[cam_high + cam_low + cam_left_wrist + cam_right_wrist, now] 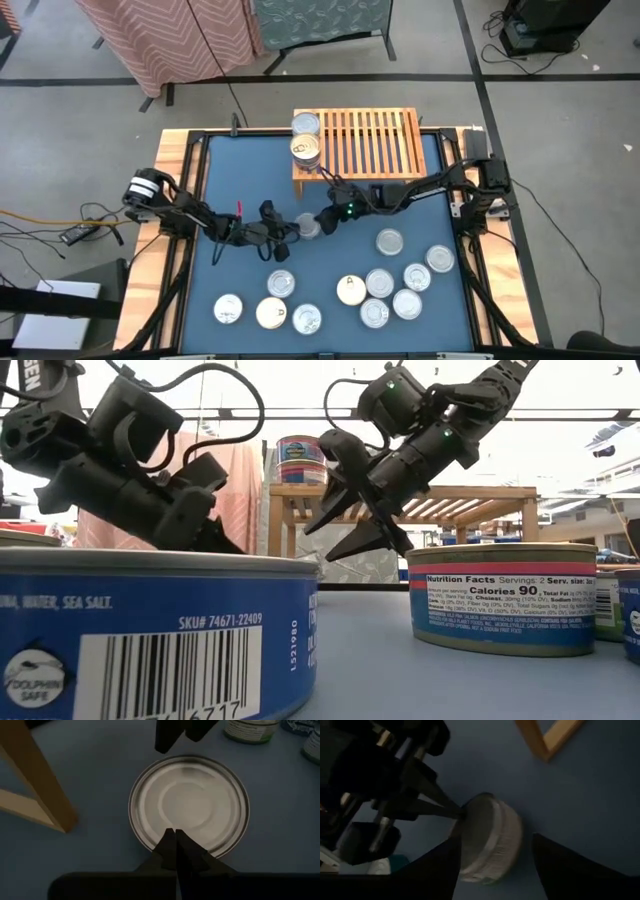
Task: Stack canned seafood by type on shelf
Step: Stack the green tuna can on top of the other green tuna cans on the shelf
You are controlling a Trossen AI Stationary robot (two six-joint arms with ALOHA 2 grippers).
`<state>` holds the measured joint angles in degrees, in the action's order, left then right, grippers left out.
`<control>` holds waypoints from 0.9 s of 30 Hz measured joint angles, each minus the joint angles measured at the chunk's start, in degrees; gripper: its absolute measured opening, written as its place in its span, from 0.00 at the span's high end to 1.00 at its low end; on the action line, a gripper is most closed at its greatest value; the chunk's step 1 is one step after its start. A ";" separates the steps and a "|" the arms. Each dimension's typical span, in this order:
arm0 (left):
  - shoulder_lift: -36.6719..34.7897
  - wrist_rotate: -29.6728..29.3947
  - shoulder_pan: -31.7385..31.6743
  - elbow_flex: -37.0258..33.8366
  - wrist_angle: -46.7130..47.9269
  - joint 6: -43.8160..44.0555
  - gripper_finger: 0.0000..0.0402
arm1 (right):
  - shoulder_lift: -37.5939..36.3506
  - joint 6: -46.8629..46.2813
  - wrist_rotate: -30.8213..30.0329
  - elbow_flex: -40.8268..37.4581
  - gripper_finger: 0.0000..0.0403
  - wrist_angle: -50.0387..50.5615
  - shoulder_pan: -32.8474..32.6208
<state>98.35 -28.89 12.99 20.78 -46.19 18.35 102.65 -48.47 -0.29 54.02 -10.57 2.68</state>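
Observation:
A silver-topped can (190, 802) stands on the blue table just in front of the shelf (365, 140), a light-wood slatted rack at the far middle. My left gripper (175, 834), reaching in from the table's left, is shut with its tips at this can's top. My right gripper (495, 840), reaching in from the right, is open, with both fingers still above the same can (490, 840). Two cans (305, 123) (306, 150) sit on the slats at the shelf's left end. My left gripper's shut fingertips (451, 810) meet the can's top at its rim (466, 812), on the side toward the table's left. They slant down from that side. The can stands flat on the table. My right gripper: neither finger touches the can's wall.
Several more cans lie on the near half of the table, one cluster at the right (395, 285) and one at the left (265, 308). A shelf leg (42, 795) stands close to the can. Two cans (150, 640) (500, 595) fill the low view's foreground.

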 joint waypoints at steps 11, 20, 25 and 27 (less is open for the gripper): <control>1.42 -0.46 -0.19 0.23 -0.22 1.25 1.00 | 2.00 -10.15 -4.29 -0.08 0.23 1.03 -2.27; 2.71 -0.85 -0.19 0.18 -1.70 1.44 1.00 | 5.76 -14.59 -1.65 0.01 0.21 -3.87 -2.25; 2.71 -1.06 -0.19 0.19 -1.47 1.51 1.00 | 10.37 -18.39 2.44 0.00 0.23 -12.29 -2.56; 2.71 -1.06 -0.19 0.18 -1.49 1.51 1.00 | 11.40 -18.87 2.73 0.03 0.25 -14.70 -2.61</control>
<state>101.06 -29.95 12.80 20.96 -47.68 19.86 114.05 -67.34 2.44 54.05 -25.26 0.07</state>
